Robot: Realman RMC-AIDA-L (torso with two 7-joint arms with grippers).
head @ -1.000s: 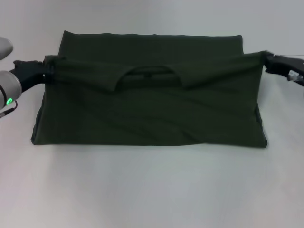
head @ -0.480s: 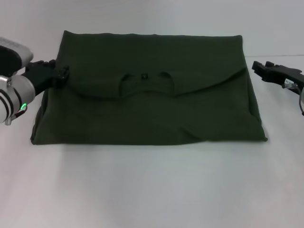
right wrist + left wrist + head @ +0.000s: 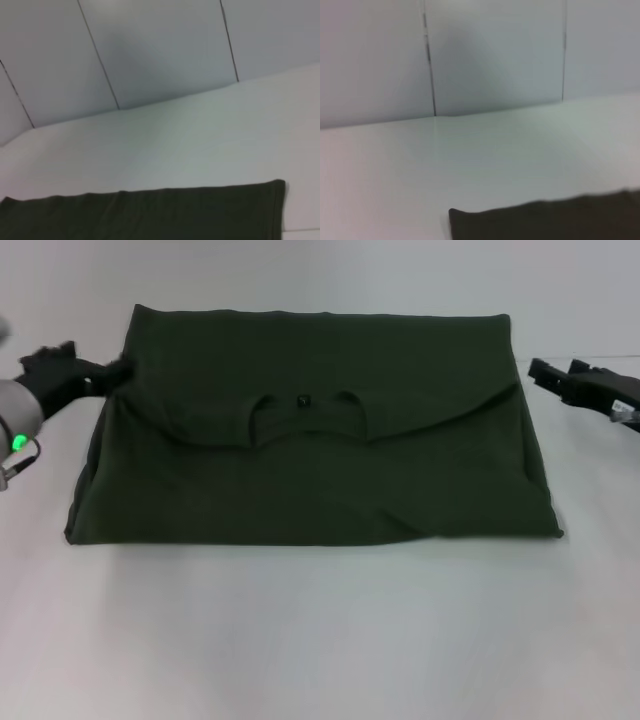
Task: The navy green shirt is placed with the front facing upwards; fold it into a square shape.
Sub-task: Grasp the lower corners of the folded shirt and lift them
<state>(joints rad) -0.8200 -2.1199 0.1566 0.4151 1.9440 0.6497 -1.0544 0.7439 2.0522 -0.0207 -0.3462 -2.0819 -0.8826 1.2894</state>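
The navy green shirt lies flat on the white table as a wide folded rectangle. Its round neck opening faces up near the middle, and no lettering shows. My left gripper hovers open at the shirt's far-left corner, at the cloth's edge and holding nothing. Off the far-right corner my right gripper is open and empty, a short gap away from the cloth. Each wrist view catches only a strip of the shirt on the table.
White table surface surrounds the shirt, with a broad bare area in front of it. A pale panelled wall rises behind the table's far edge.
Both grippers have let go of the shirt's upper corners. The lifted fold has dropped flat onto the shirt, and both arms have stayed nearly in place.
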